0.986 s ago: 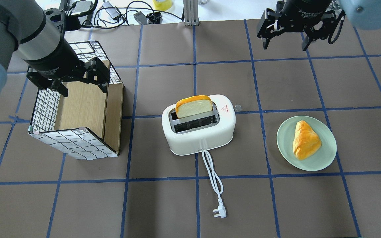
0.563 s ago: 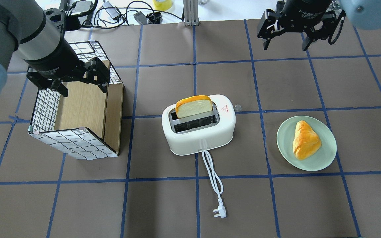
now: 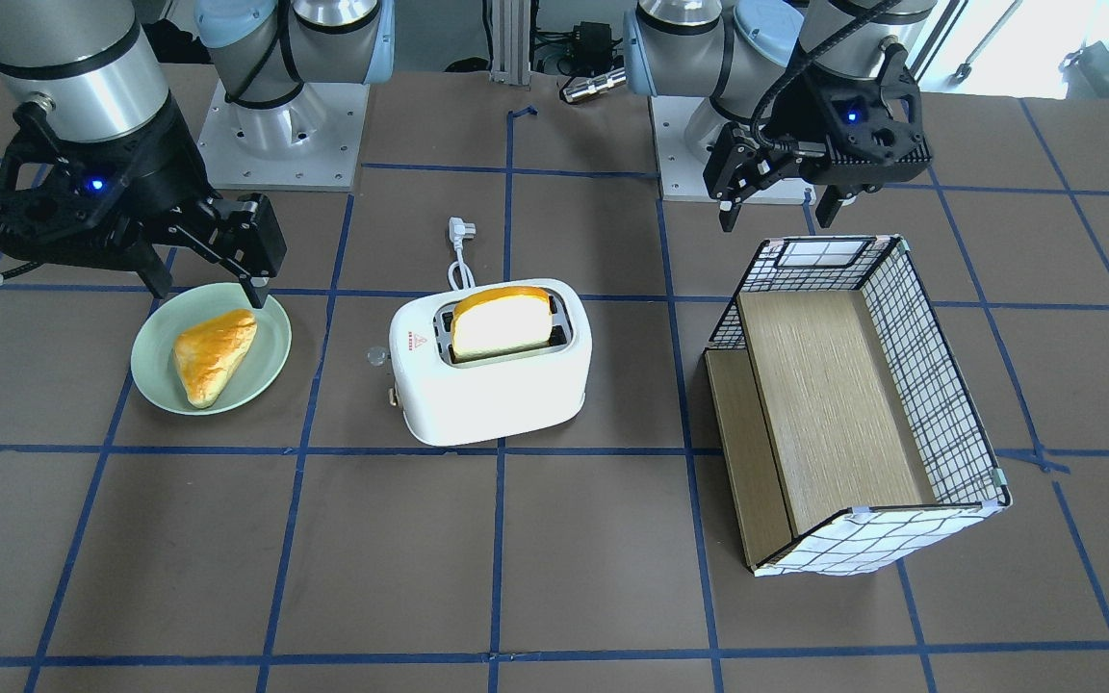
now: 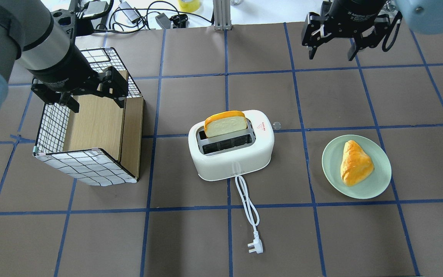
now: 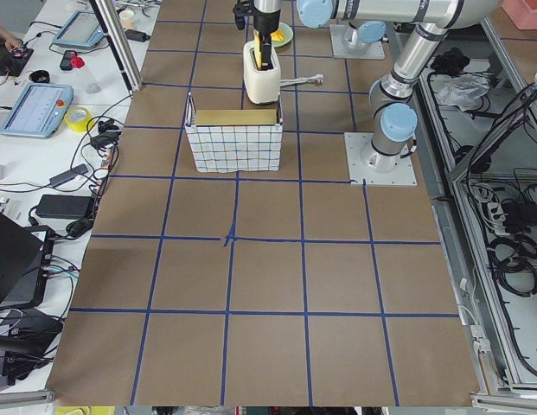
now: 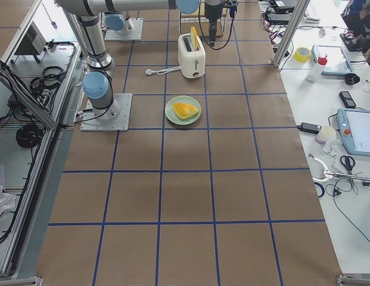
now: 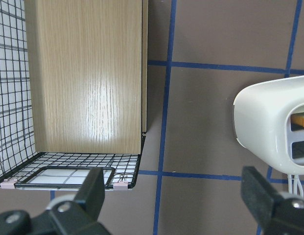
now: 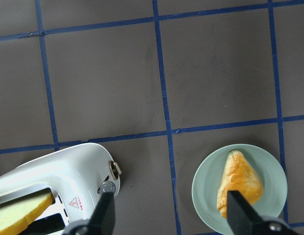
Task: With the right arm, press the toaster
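The white toaster [image 4: 231,154] stands mid-table with a bread slice [image 4: 225,123] sticking up from its slot. It also shows in the front view [image 3: 492,385] and the right wrist view [image 8: 58,171]. Its lever [image 8: 108,186] and knob [image 8: 115,168] are on the end that faces the plate. My right gripper [image 4: 331,57] is open and empty. It hangs high, beyond the plate and well clear of the toaster, and also shows in the front view [image 3: 206,289]. My left gripper [image 4: 98,105] is open and empty above the wire box.
A green plate [image 4: 329,161] with a pastry [image 4: 356,163] lies to the right of the toaster. A wire-grid box with wooden shelves [image 4: 90,134] lies on its side at the left. The toaster's white cord and plug [image 4: 255,246] trail toward the near edge.
My right gripper has shifted slightly at the far right, and its fingertips look a little closer together. The left arm, toaster, plate and box have not moved.
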Motion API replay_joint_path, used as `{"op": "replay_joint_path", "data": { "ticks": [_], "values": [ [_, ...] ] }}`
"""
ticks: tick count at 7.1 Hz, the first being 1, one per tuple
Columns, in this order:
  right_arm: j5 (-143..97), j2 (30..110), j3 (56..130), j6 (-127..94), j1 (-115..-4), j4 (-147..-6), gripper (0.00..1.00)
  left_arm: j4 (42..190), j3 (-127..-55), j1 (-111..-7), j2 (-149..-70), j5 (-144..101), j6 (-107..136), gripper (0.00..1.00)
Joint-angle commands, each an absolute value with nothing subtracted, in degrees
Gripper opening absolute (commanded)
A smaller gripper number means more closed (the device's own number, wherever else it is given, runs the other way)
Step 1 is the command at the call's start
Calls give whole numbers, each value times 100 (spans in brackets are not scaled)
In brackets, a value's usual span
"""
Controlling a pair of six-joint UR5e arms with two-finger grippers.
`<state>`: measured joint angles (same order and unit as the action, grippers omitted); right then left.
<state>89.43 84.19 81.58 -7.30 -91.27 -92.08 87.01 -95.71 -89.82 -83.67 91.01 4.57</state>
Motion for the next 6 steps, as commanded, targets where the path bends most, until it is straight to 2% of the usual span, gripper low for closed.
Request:
{"op": "replay_joint_path", "data": {
  "ticks": [1, 3, 5, 6],
  "values": [
    [8145, 8385, 8156, -729, -9036, -8845, 0, 8701, -9571, -8982, -8367, 9105, 457, 100],
    [7152, 8332, 8339, -460, -8686, -8755, 0, 8701, -9571, -8982, -8367, 9097, 457, 100],
    [5388, 8332, 9442, 941, -7897, -8832, 0, 8701, -9571, -8982, -8367, 9105, 457, 100],
    [4831, 8323, 9744, 1201, -7684, -8885, 0, 8701, -9571, -8982, -8367, 9097, 457, 100]
  ]
}}
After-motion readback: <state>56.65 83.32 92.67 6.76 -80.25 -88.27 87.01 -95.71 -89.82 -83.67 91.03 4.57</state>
